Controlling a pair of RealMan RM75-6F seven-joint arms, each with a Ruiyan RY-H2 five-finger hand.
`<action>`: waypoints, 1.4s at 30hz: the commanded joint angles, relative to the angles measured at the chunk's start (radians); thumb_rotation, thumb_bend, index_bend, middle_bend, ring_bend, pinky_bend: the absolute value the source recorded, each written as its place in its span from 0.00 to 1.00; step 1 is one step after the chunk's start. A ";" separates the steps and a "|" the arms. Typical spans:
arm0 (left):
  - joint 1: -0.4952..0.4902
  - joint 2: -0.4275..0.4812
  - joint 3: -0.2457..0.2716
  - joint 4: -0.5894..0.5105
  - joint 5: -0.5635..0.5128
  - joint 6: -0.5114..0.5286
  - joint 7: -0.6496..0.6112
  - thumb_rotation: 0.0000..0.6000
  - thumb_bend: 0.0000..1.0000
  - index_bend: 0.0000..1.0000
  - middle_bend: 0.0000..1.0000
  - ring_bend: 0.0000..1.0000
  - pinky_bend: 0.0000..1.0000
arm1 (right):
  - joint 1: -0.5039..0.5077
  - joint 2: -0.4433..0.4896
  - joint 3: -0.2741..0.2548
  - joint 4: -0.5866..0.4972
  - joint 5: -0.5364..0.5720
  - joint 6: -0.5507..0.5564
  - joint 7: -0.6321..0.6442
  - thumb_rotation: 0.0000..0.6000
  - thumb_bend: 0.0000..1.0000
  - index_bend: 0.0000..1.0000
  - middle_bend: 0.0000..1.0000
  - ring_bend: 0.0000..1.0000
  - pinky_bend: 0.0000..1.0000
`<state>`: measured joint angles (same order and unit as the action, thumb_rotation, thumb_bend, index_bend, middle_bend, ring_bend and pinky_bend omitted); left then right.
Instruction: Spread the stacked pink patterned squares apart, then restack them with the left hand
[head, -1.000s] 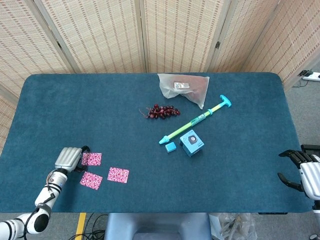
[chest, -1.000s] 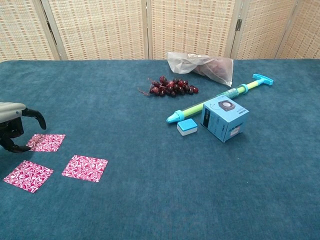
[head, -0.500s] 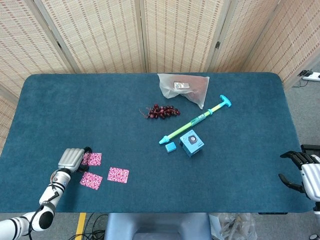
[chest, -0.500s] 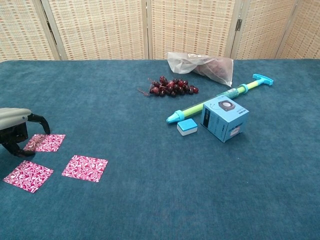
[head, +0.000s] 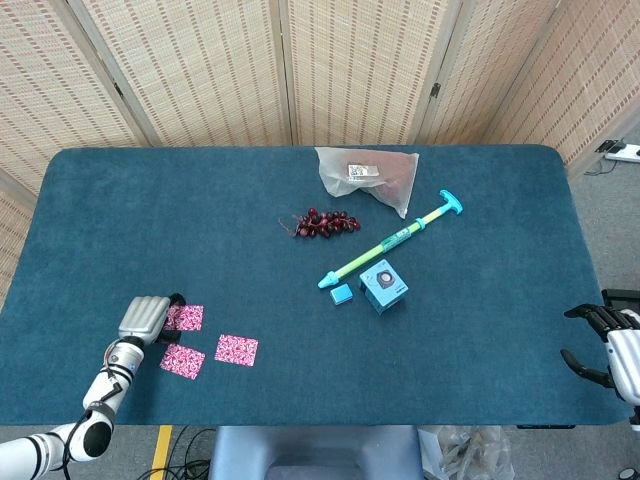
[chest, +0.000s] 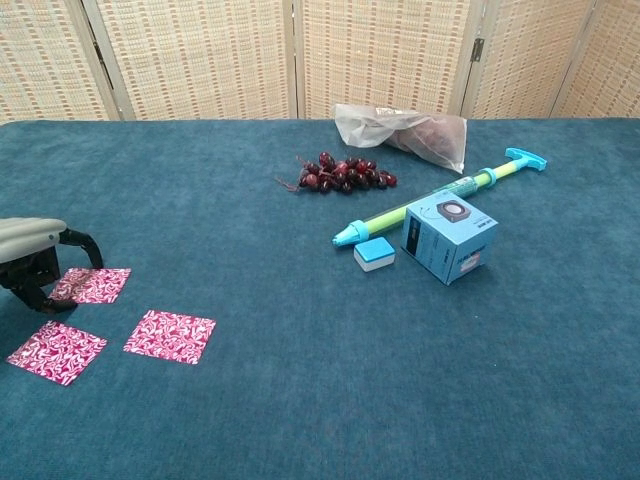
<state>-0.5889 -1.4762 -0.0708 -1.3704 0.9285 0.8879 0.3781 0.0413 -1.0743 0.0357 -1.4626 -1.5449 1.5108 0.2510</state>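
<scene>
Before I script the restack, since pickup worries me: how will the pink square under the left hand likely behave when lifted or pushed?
The pink square lies dead flat with no visible thickness, so it is probably light and hard to get under. On the napped blue cloth it would likely drag rather than glide. The left hand touches only its edge, so it may flex or flutter.

The head view looks steeply down from high above the near edge, taking in the whole blue table (head: 150, 220) and the wicker screen (head: 330, 70) behind it. The chest view sits low and closer, angled down across the table toward that screen. Both share the pink patterned squares (chest: 170, 335), the blue box (head: 384, 286) and the grapes (chest: 340, 171).
</scene>
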 joint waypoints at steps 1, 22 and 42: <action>0.000 -0.002 0.001 0.002 0.000 0.000 0.000 1.00 0.33 0.34 1.00 1.00 1.00 | 0.000 0.000 0.000 0.001 0.000 0.000 0.001 1.00 0.28 0.33 0.34 0.29 0.32; 0.019 0.086 0.025 -0.031 0.205 0.028 -0.129 1.00 0.33 0.42 1.00 1.00 1.00 | -0.001 0.003 0.002 -0.013 -0.004 0.004 -0.013 1.00 0.28 0.33 0.34 0.29 0.32; 0.073 0.277 0.164 -0.216 0.539 0.091 -0.245 1.00 0.33 0.42 1.00 1.00 1.00 | 0.009 0.005 0.005 -0.025 -0.013 0.002 -0.026 1.00 0.28 0.33 0.34 0.29 0.32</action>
<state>-0.5184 -1.1982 0.0895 -1.5839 1.4648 0.9792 0.1306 0.0500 -1.0689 0.0406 -1.4877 -1.5576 1.5124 0.2246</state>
